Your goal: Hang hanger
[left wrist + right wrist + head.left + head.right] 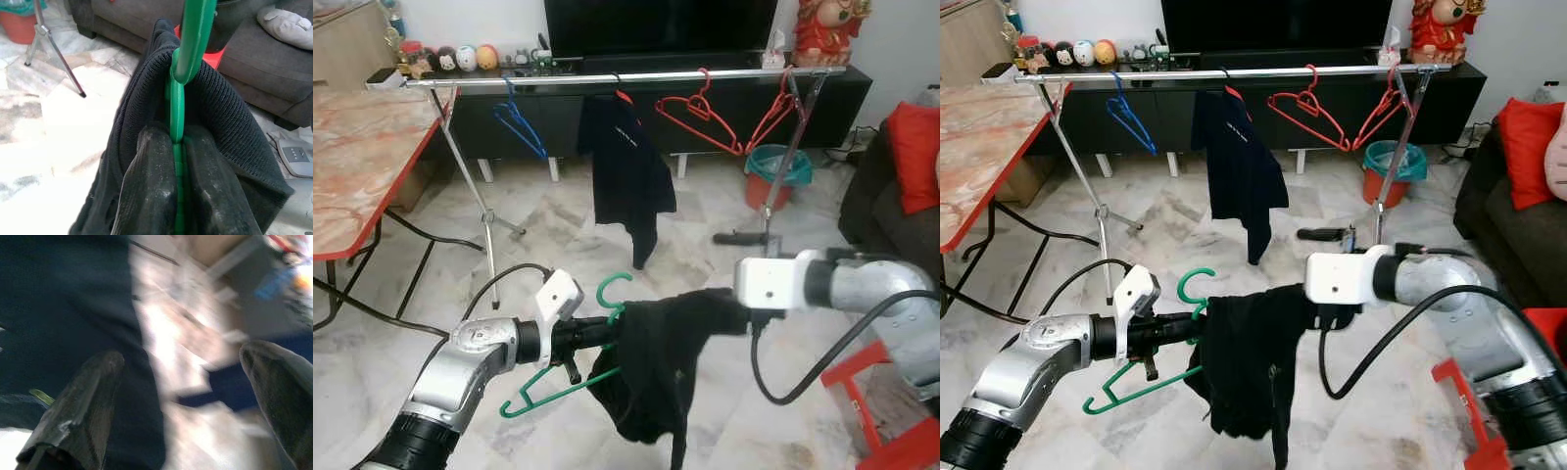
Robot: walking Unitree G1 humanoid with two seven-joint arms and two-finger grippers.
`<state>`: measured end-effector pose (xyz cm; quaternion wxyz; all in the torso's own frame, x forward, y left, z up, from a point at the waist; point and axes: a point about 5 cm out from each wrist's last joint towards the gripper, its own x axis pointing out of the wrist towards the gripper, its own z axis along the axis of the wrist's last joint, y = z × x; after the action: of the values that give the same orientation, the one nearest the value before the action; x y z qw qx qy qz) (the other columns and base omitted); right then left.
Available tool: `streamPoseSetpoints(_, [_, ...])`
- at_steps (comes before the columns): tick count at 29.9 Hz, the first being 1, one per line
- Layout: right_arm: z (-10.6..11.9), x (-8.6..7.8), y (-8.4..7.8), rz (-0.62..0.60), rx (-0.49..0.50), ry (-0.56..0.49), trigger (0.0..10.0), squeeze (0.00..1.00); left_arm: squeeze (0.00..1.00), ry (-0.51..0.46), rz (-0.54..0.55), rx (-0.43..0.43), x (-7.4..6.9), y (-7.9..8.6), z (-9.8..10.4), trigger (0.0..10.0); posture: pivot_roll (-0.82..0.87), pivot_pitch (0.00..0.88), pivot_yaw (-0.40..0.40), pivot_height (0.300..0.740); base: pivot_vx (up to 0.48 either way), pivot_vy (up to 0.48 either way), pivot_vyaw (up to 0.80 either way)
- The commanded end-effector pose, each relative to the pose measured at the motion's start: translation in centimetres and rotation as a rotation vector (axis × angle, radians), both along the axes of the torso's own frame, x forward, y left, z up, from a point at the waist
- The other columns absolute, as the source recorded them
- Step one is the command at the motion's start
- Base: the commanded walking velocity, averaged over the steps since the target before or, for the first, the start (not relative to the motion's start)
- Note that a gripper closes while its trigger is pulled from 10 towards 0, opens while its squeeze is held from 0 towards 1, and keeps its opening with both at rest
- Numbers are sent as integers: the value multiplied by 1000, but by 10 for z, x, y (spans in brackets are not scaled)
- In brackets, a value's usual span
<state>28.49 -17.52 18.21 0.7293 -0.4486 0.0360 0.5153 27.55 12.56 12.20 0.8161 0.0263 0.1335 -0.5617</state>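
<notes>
Green hanger (607, 338), black garment-draped (656, 367)

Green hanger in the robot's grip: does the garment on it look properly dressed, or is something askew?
Askew. The black garment is bunched around the green hanger near its hook, leaving one arm bare. The left gripper is shut on the hanger; the right gripper is open beside the cloth.

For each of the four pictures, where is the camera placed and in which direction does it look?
Left eye, head: down at both arms, drying rack ahead.
Right eye: same scene, shifted.
Left wrist: along left gripper fingers clamping green hanger with black garment.
Right wrist: along open right gripper, blurred floor.
Shared: hanger, garment.
</notes>
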Motion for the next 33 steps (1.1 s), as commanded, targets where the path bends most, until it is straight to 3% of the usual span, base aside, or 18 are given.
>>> streamPoseSetpoints(1, [-1, -6, 7, 64, 29, 38, 10000, 0, 0, -29, -22, -2, -1, 0, 7, 10000, -85, 0, 26, 740, 0, 0, 0])
streamPoseSetpoints(13, [-18, 0, 10, 116, 28, 89, 10000, 0, 0, -24, -50, 6, -4, 1, 9, 10000, -75, 0, 31, 740, 0, 0, 0])
streamPoseSetpoints(17, [-20, 5, 11, 120, 14, 60, 10000, 0, 0, -16, -77, 2, -6, -2, 11, 10000, -72, 0, 32, 740, 0, 0, 0])
streamPoseSetpoints(26, [-19, 16, 24, 155, 31, 39, 10000, 0, 0, -5, -132, 10, -10, -3, 14, 10000, -57, 0, 31, 740, 0, 0, 0])
streamPoseSetpoints(33, [-24, 16, 33, 201, 42, 90, 10000, 0, 0, -3, -151, 0, -11, -7, 17, 10000, -54, 0, 32, 740, 0, 0, 0])
